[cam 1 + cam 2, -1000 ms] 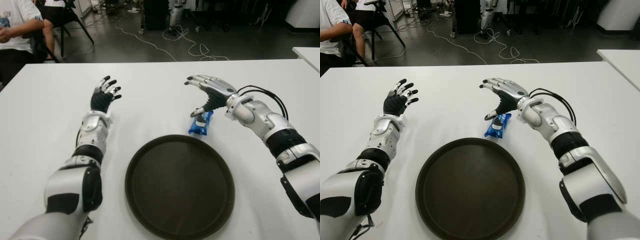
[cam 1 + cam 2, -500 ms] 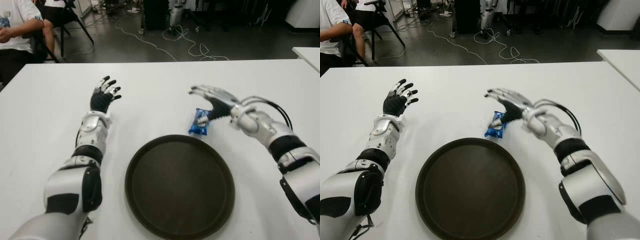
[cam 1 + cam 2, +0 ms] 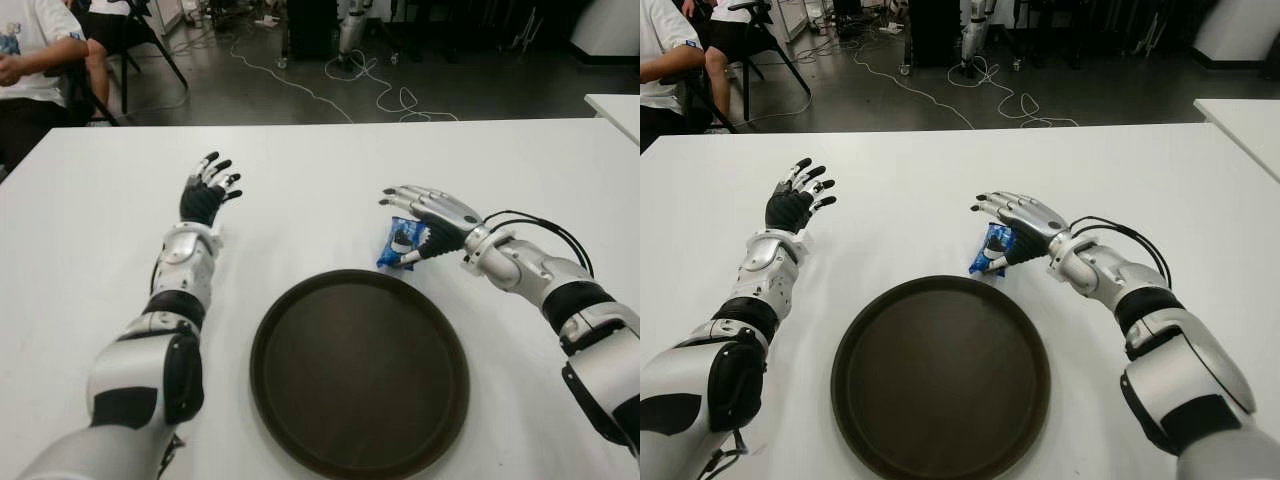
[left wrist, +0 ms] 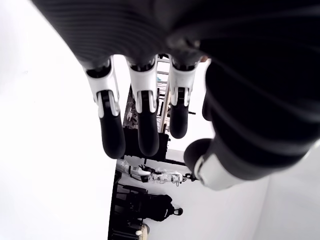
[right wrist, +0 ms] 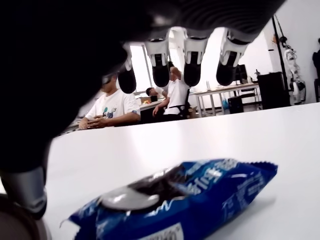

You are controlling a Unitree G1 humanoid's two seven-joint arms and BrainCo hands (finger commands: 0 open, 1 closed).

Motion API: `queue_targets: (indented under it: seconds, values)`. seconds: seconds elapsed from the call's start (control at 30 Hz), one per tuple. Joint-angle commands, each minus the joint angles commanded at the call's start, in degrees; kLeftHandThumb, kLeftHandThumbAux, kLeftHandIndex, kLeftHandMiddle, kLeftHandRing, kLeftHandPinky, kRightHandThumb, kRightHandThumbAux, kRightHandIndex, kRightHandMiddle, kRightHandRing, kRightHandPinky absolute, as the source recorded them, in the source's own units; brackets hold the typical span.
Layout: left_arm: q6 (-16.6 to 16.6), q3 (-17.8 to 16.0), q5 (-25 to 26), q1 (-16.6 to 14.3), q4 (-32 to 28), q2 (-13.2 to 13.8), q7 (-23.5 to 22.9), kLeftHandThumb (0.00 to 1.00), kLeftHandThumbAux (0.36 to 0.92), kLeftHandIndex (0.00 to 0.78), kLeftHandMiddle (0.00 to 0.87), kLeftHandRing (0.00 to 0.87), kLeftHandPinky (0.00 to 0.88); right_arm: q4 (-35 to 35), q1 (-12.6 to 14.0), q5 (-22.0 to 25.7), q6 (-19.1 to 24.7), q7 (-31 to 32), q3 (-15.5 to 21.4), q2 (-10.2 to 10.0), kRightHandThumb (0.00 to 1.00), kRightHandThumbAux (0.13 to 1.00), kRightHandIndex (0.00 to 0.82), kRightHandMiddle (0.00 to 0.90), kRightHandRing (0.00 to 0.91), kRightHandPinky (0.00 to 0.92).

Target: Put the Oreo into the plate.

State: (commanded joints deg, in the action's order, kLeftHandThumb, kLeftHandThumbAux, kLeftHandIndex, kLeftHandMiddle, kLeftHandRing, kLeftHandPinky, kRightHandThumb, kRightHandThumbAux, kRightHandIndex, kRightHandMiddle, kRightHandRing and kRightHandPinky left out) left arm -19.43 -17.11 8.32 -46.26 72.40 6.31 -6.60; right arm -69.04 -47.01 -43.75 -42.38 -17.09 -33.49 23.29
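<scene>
The Oreo (image 3: pixel 402 243) pack is left flat on the bench (image 3: pixel 300 200), loosely hovered over by the uncurled, empty right hand (image 3: pixel 432 215), plate (image 3: pixel 360 372) just beside.

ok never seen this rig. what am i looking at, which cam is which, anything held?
A humanoid robot with two multi-fingered hands at a white table. Two pictures come from a stereo camera on its head, looking down; the other two from cameras on each wrist, close to that arm's own fingers. On the table lie a dark round plate and, just beyond its rim, a blue Oreo packet. The right hand hovers over the packet, fingers spread, not yet gripping; its wrist view shows the packet flat on the table. The left hand shows idle and open, left of the plate. Nothing is held.
</scene>
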Motion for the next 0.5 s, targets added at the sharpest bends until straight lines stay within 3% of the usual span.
queue_targets:
  seconds: [0.5]
  values:
    - [0.3,-0.1,0.2,0.0,0.0,0.3,-0.7,0.171,0.763,0.115,0.178,0.230,0.318,-1.4,0.7,1.5,-0.3,-0.2,0.5,-0.3,0.000,0.591,0.055,0.038,0.076,0.111]
